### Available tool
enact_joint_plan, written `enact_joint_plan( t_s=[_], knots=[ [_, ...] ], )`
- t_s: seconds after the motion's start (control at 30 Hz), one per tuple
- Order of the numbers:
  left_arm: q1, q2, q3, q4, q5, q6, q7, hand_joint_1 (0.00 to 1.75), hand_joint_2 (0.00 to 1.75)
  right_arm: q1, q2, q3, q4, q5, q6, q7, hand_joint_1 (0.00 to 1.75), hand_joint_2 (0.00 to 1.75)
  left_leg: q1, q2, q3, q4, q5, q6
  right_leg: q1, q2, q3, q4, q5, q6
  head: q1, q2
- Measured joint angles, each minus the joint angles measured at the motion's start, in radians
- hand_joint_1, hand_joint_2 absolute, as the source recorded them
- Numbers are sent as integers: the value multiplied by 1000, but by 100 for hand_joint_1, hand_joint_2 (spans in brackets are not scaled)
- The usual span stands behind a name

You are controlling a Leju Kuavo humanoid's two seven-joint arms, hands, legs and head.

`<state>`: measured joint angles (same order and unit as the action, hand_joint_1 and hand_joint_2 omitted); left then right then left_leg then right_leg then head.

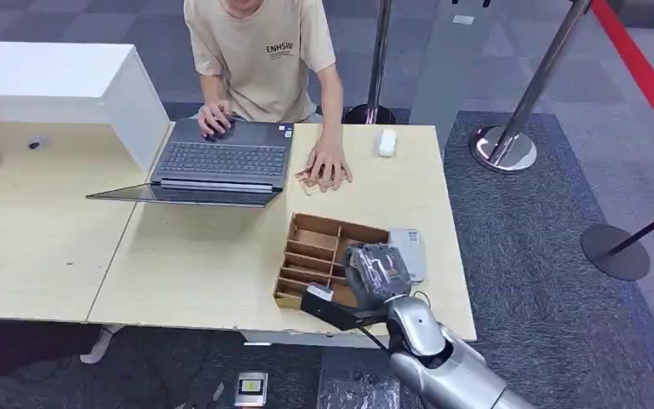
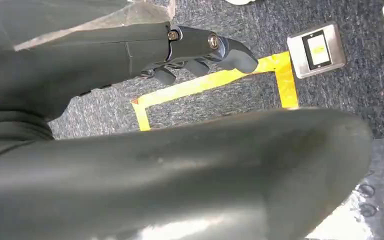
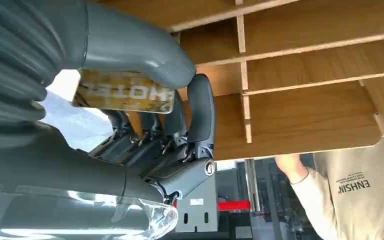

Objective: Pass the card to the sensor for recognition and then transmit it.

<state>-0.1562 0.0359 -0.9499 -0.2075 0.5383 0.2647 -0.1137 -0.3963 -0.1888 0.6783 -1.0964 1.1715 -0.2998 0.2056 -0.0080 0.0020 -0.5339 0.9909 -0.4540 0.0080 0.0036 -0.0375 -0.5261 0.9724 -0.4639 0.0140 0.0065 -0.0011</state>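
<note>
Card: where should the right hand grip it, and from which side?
The card is thin and flat, so pinch its faces near a long edge, thumb against fingers, probably coming from above the box. The right hand holds it that way now.

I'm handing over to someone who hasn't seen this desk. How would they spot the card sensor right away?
Start at the wooden table and go to its near right corner, where the robot's right hand hovers. A slotted wooden organizer lies there; the sensor is the flat, pale grey pad lying right beside it, on the side away from the laptop. Unlike the small white block farther back, it is wide and thin.
</note>
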Motion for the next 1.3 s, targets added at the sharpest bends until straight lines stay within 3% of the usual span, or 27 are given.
enact_joint_plan(
  t_s=[1.3],
  knots=[
    [-5,-11,-1,0,-18,21,13,0,0,-44,2,12,-21,26,-69,-36,175,175,0,0,0,0,0,0,0,0,0,0,0,0,0,0]
  ],
)
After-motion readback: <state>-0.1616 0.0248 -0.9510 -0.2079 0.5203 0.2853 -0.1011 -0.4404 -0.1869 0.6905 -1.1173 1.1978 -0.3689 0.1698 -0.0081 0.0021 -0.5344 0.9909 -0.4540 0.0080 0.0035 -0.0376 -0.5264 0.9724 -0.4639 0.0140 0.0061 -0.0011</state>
